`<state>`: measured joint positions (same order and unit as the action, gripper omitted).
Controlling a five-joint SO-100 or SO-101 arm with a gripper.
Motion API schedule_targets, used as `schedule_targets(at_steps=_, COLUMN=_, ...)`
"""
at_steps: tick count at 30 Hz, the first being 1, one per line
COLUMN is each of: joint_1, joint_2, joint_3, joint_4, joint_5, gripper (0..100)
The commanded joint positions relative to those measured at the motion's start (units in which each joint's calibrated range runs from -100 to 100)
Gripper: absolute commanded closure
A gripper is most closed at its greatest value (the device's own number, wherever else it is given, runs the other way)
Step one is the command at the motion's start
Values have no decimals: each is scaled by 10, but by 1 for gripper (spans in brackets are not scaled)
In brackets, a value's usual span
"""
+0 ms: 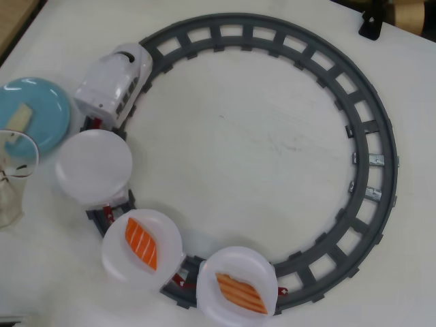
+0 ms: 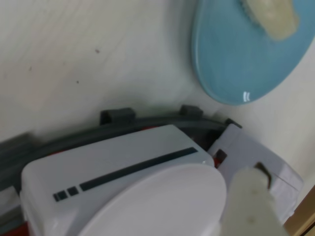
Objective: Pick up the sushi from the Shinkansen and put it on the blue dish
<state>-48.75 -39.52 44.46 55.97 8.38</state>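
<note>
The pale sushi (image 1: 19,117) lies on the blue dish (image 1: 34,109) at the left of the overhead view; in the wrist view the sushi (image 2: 269,15) sits at the top of the blue dish (image 2: 241,54). The white Shinkansen engine (image 1: 113,83) stands on the track just right of the dish, and the first plate (image 1: 93,167) behind it is bare. In the wrist view the car with the bare plate fills the lower half. Of my gripper only one cream finger (image 2: 252,206) shows, at the bottom right, with nothing seen in it.
The grey circular track (image 1: 371,143) lies on the table. Two more white plates (image 1: 116,262) (image 1: 231,262) on the train each carry an orange salmon sushi (image 1: 141,243) (image 1: 240,291). A faint see-through blurred shape (image 1: 13,177) overlaps the dish's lower rim at the left edge.
</note>
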Motion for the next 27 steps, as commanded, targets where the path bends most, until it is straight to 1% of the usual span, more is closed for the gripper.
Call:
schedule_targets(at_steps=1, joint_1=-1, joint_2=-18, joint_3=-3, joint_4=-11, joint_5=-6, gripper=79)
schedule_targets(at_steps=11, joint_1=-2, joint_2=-20, joint_3=-3, joint_4=-5, joint_5=-7, gripper=79)
schedule_targets(at_steps=15, joint_1=-2, joint_2=-21, joint_3=-3, joint_4=-4, joint_5=-18, gripper=79)
schedule_targets(at_steps=27, joint_1=-2, joint_2=-21, joint_3=-2, joint_4=-5, joint_5=-14, gripper=79)
